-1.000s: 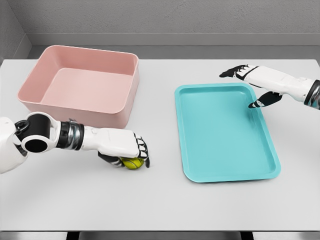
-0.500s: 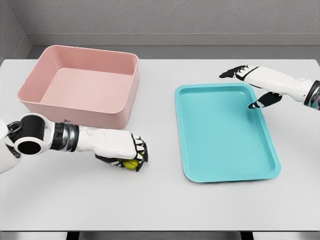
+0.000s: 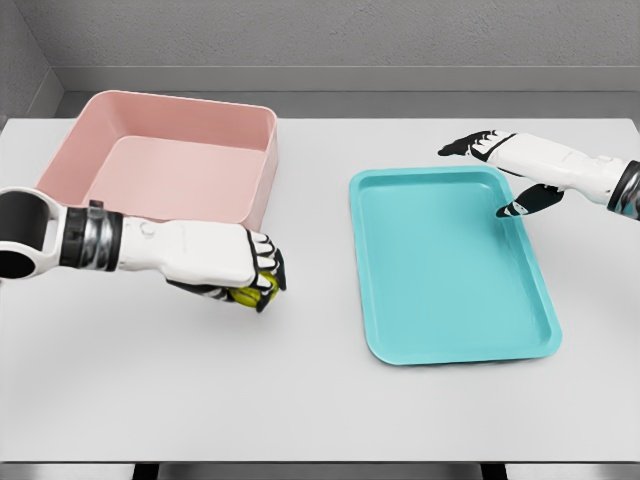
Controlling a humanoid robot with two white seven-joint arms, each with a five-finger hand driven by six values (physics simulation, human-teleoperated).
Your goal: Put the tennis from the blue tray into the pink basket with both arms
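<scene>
A yellow-green tennis ball (image 3: pixel 251 293) is gripped in my left hand (image 3: pixel 250 283), fingers curled round it, lifted just off the table in front of the pink basket (image 3: pixel 250 200). The basket is hollow and holds nothing visible. The blue tray (image 3: pixel 380 330) lies to the right with nothing on it. My right hand (image 3: pixel 497 175) hovers over the tray's far right corner, fingers spread, holding nothing.
The white table (image 3: pixel 320 400) stretches out in front of both containers. A grey wall runs along the back edge.
My left hand has risen off the table with the ball and moved left and back toward the basket's front wall. The right hand has stayed in place.
</scene>
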